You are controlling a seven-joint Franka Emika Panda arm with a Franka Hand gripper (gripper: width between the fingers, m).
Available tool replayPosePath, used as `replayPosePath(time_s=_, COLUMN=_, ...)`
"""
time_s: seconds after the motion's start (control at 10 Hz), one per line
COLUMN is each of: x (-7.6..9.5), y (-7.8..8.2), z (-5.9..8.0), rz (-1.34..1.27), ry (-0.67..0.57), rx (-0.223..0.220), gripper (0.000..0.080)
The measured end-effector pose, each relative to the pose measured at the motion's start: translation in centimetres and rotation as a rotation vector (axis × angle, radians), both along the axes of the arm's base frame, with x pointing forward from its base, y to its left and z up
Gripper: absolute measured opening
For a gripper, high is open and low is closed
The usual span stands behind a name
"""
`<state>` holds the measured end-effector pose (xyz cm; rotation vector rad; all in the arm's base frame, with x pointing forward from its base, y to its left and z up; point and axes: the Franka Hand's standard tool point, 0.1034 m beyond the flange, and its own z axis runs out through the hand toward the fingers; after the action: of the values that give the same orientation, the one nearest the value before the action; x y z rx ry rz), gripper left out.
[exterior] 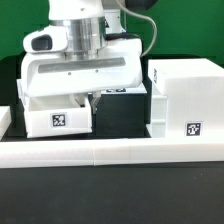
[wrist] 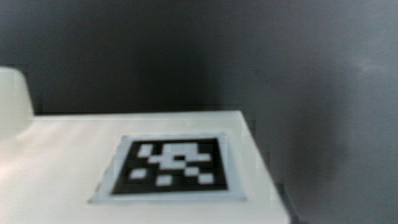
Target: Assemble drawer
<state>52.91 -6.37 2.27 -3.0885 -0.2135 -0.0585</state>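
In the exterior view the large white open case (exterior: 186, 98) stands on the right, with a tag on its front face. A smaller white tray (exterior: 55, 116), also tagged, stands on the left. My gripper (exterior: 88, 98) hangs low over the tray's right rear part. Its jaws are nearly closed, most likely on the tray wall. The wrist view shows no fingers, only a flat white tagged face (wrist: 173, 165) close below the camera, over the dark table. I cannot tell which part it belongs to.
A long low white rail (exterior: 110, 153) runs across the front of the table. Another white piece (exterior: 5, 120) sits at the exterior view's left edge. A flat tagged strip (exterior: 115, 91) shows behind the tray. A white edge (wrist: 13, 98) shows in the wrist view.
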Motion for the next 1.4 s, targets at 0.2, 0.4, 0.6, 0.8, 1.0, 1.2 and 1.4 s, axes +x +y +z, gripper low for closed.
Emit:
replayPosePath(time_s=0.2, x=-0.4, y=0.4, z=0.4, rz=0.052, ry=0.012, rx=0.007, gripper=0.0041)
replayPosePath(time_s=0.4, x=-0.5, y=0.4, z=0.2, rz=0.061, ry=0.013, rx=0.006, gripper=0.0041)
replayPosePath(time_s=0.6, x=-0.4, y=0.3, z=0.2, rz=0.213, ry=0.001, rx=-0.006, gripper=0.0041)
replayPosePath(time_s=0.8, x=-0.1, y=0.5, z=0.3, rz=0.495, ry=-0.030, rx=-0.047, gripper=0.0041)
replayPosePath(time_s=1.0, x=-0.1, y=1.5, z=0.1, rz=0.696, ry=-0.035, rx=-0.059, gripper=0.0041)
replayPosePath(time_s=1.2, x=-0.1, y=1.5, z=0.0, rz=0.787, ry=-0.033, rx=-0.065, gripper=0.0041)
replayPosePath(time_s=1.4, x=-0.2, y=1.2, z=0.0, rz=0.911, ry=-0.032, rx=-0.075, gripper=0.0041)
